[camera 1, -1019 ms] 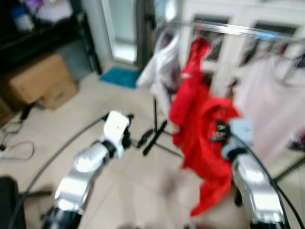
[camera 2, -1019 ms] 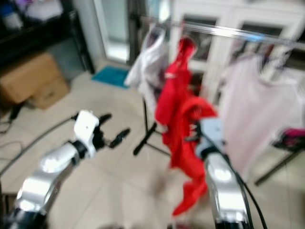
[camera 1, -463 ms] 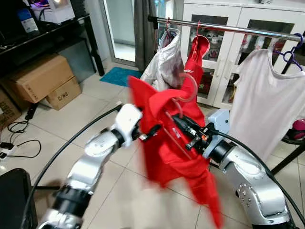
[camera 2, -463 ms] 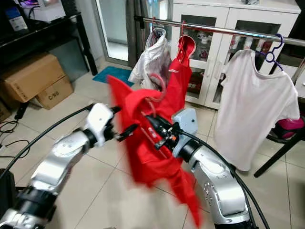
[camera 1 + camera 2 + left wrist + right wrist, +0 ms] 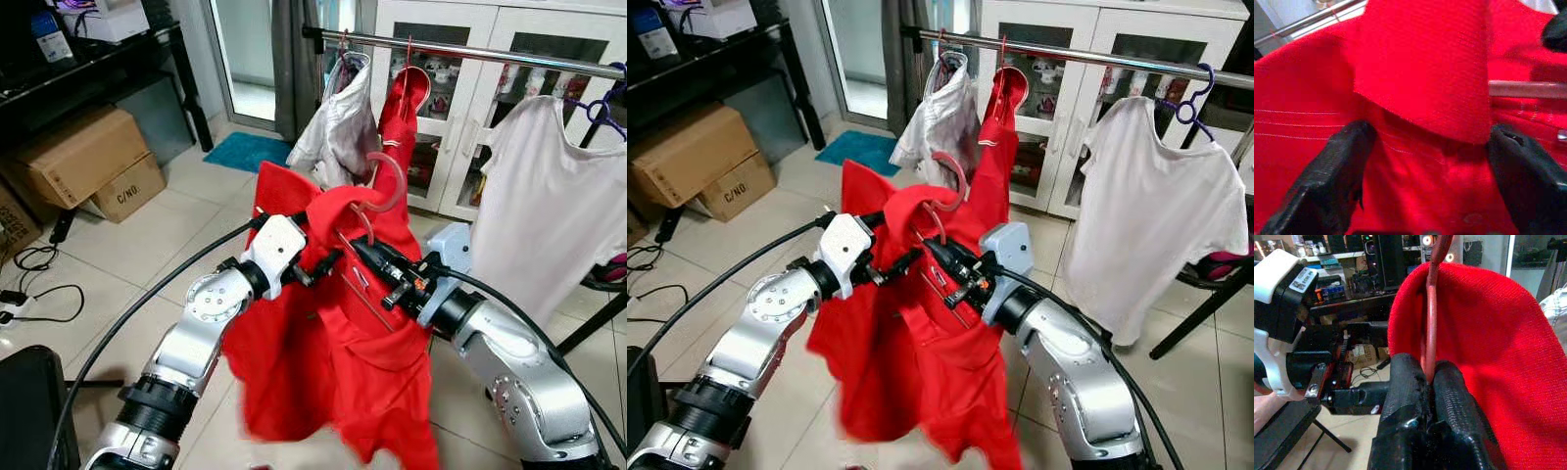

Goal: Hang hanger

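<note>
Holding a pink plastic hanger (image 5: pixel 380 192) draped with a red knit shirt (image 5: pixel 333 372), well below the steel clothes rail (image 5: pixel 470 51): our right gripper (image 5: pixel 1426 377) is pinching the hanger's stem. Our left gripper (image 5: pixel 1427 161) is straddling the collar, fingers apart. We are judging the hanging not yet done; the lift to the rail remains.
</note>
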Tool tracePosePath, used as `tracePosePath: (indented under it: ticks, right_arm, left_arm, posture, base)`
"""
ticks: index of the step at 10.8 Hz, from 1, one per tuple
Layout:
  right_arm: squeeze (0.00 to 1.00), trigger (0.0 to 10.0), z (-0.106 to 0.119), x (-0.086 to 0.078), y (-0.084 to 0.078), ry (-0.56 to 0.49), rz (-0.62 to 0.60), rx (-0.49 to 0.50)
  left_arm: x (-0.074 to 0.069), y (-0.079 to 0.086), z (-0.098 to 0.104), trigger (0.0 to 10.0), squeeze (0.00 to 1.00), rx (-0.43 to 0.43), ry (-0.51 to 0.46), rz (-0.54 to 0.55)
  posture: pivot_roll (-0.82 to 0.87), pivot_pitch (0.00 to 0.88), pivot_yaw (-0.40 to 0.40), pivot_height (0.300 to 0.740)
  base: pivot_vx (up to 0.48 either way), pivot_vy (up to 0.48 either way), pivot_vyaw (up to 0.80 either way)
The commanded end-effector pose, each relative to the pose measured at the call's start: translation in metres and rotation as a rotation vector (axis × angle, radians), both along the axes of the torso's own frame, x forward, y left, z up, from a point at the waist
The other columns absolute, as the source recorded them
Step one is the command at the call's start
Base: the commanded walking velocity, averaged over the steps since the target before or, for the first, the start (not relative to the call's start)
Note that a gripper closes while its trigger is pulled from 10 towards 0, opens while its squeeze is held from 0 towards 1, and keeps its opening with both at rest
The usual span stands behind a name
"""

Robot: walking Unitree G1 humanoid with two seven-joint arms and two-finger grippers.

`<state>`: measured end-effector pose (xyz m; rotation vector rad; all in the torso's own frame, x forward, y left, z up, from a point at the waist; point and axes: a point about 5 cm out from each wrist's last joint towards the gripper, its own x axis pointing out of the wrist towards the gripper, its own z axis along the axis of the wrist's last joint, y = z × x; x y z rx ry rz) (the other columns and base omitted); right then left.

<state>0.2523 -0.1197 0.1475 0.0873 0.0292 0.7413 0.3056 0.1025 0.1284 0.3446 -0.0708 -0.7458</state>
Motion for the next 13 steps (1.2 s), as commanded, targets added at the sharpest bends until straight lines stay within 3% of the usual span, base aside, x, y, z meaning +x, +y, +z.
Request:
tracePosePath:
  ticks: [1,12,13]
  right_arm:
    - [0.0,0.0,0.0103,0.0019,0.0022,-0.034,0.01,0.022]
    - [0.0,0.0,0.0099,0.002,0.0029,-0.031,0.014,0.022]
    - [0.0,0.0,0.0098,0.0031,0.0034,-0.029,0.007,0.029]
  left_arm:
    - [0.006,0.0082,0.0044,0.0,0.0,0.005,-0.028,0.05]
    - [0.0079,0.0106,0.0057,0.0,0.0,-0.001,-0.044,0.075]
    - [0.0086,0.0084,0.0093,0.0,0.0,-0.198,-0.001,0.125]
  posture:
    - [-0.11,0.0,0.082,0.74]
    - [-0.11,0.0,0.081,0.74]
    - [-0.11,0.0,0.099,0.74]
  base:
    - [0.0,0.0,0.0]
    - [0.0,0.0,0.0]
    - [0.0,0.0,0.0]
